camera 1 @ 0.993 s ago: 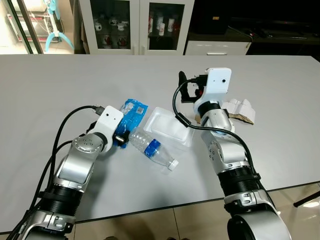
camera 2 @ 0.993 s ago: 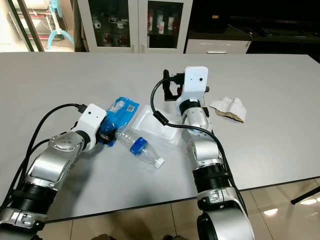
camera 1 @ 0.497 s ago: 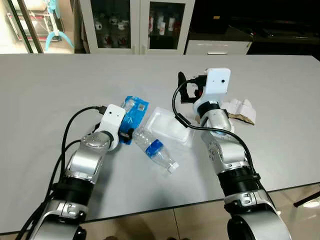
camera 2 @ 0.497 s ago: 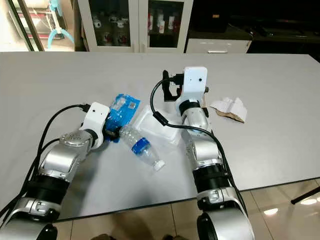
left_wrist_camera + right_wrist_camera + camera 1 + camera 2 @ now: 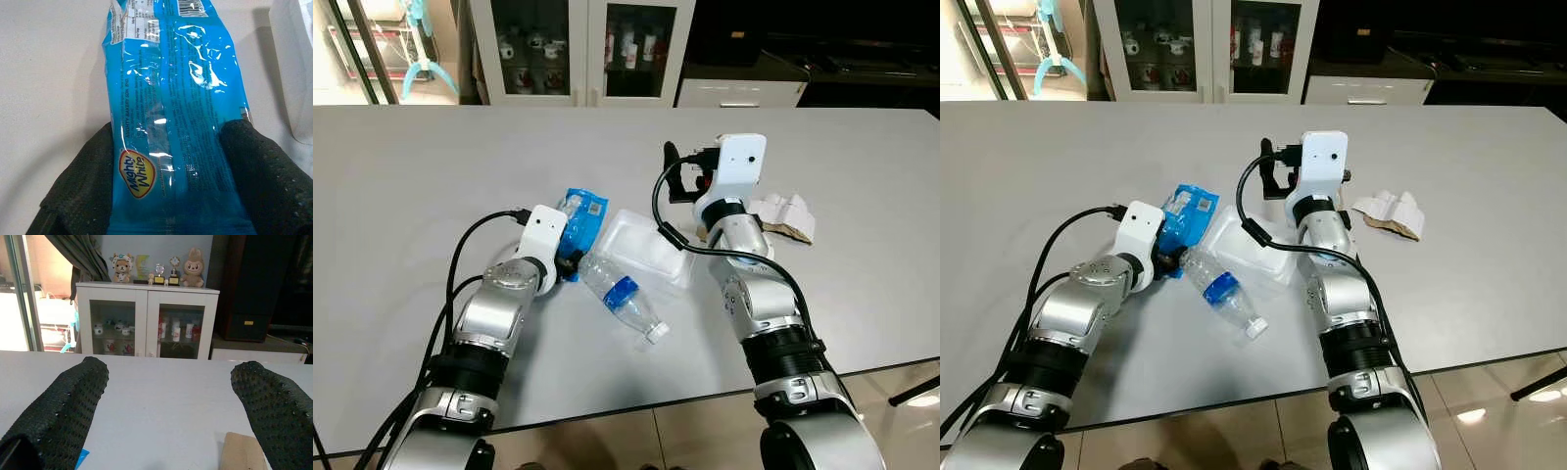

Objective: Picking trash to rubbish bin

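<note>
Straddling blue wrapper (image 5: 171, 122): left pincer (image 5: 168, 196) (white tray (image 5: 641, 247) empty).

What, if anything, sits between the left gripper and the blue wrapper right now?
Nothing visible does. The left gripper already straddles the blue wrapper, one black finger on each side of its near end, apart rather than clamped. The plastic bottle and white tray lie beside it, not in the way.

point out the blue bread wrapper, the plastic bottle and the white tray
blue bread wrapper (image 5: 171, 98), left wrist view, middle of the glossy film
plastic bottle (image 5: 620, 293), left eye view, on its blue label
white tray (image 5: 641, 242), left eye view, on its bare inner floor
</note>
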### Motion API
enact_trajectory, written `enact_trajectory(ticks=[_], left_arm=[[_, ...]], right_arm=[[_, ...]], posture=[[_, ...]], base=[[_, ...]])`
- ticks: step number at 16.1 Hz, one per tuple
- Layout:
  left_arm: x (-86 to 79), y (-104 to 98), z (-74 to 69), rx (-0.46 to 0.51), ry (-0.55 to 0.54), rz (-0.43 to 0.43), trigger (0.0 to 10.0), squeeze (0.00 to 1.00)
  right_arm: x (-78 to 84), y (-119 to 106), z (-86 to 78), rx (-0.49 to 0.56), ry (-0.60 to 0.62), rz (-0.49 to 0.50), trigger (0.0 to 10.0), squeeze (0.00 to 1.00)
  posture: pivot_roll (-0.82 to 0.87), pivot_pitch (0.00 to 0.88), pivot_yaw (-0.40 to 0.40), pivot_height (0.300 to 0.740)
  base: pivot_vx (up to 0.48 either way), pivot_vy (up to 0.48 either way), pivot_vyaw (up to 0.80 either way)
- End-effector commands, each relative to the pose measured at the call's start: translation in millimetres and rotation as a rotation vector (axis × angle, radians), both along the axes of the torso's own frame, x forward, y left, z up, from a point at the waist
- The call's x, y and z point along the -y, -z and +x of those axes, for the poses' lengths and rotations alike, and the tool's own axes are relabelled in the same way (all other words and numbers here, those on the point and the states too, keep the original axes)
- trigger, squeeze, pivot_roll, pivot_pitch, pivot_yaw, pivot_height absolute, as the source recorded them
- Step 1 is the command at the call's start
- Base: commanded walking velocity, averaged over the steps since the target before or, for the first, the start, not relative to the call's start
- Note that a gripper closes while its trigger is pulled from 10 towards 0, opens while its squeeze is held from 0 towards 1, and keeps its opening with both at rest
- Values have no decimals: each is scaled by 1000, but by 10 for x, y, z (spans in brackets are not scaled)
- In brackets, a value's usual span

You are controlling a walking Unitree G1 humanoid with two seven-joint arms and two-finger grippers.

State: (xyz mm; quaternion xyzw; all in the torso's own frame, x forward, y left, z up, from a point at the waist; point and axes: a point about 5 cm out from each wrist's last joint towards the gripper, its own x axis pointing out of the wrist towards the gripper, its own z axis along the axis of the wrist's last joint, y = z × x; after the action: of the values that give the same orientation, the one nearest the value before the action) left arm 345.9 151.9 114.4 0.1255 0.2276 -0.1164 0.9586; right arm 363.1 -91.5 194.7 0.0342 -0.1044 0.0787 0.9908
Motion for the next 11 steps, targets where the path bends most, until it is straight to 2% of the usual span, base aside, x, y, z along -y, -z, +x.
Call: enact_trajectory(ticks=[1, 11], left_arm=[[26, 56, -12, -27, 10, 9, 0, 0], [49, 50, -13, -15, 26, 23, 0, 0]], right_arm=[[30, 15, -7, -8, 4, -8, 10000, 0], [15, 16, -14, -6, -7, -8, 10000, 0]], posture=[[22, 41, -92, 740], [22, 38, -90, 740]], base=[[0, 0, 0], [0, 0, 0]])
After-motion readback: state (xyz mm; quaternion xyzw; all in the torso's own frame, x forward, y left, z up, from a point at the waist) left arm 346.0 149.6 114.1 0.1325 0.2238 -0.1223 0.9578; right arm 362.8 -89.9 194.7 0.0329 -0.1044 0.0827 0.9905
